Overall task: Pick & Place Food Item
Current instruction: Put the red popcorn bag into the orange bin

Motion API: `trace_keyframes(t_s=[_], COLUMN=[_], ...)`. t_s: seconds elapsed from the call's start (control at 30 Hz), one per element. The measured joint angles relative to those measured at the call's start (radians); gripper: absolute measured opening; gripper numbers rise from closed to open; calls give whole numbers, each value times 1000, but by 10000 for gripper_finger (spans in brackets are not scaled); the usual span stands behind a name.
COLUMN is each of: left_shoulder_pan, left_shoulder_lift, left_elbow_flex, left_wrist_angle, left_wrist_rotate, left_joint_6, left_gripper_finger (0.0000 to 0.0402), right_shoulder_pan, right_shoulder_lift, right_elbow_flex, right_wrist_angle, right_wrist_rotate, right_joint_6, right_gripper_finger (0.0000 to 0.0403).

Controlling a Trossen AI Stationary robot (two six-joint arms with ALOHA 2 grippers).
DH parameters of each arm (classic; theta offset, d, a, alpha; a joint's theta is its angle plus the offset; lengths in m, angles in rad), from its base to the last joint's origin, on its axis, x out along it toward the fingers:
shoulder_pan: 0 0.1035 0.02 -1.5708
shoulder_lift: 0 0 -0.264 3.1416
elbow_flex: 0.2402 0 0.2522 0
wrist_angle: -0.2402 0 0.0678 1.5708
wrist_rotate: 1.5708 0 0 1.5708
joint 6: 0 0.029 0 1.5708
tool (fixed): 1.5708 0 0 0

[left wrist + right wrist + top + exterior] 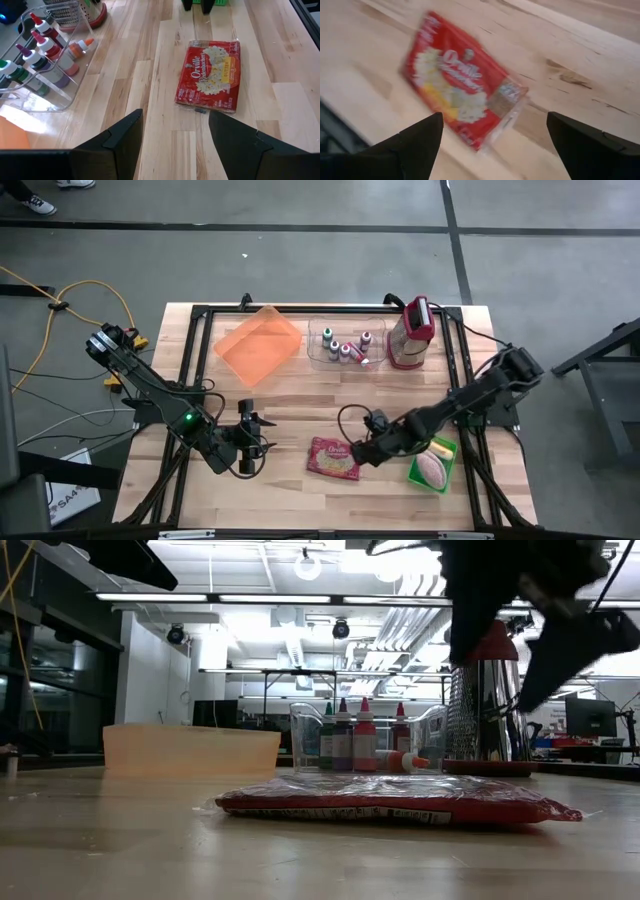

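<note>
The popcorn packet (333, 459) lies flat on the table (300, 410), between the two grippers. The right gripper (366, 451) hovers just beside it, fingers spread wide and empty; the left gripper (249, 438) waits apart, fingers parted and empty. A green tray (433, 467) sits near the packet; a clear bin of bottles (342, 346) stands well behind.

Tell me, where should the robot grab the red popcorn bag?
Probably by its edge nearest the right gripper, coming down from above. The popcorn bag lies flat on the table, so only its thin sides offer a pinch, and that open gripper is right beside it.
</note>
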Motion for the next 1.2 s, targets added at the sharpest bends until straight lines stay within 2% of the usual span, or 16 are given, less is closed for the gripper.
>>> trace_keyframes(t_s=[0.4,0.63,1.0,1.2], left_shoulder_pan=[0,0,0,0], left_shoulder_lift=[0,0,0,0], left_elbow_flex=[0,0,0,0], left_wrist_angle=[0,2,9,8], left_wrist_rotate=[0,0,0,0], left_joint_6=[0,0,0,0], left_gripper_finger=[218,218,218,218], right_shoulder_pan=[-12,-12,-19,-45], right_shoulder_lift=[99,99,92,94], right_elbow_flex=[-10,-143,-324,-346], right_wrist_angle=[26,254,609,672], right_wrist_rotate=[-18,-47,-36,-44], right_joint_6=[0,35,64,35], right_gripper_finger=[345,345,345,345])
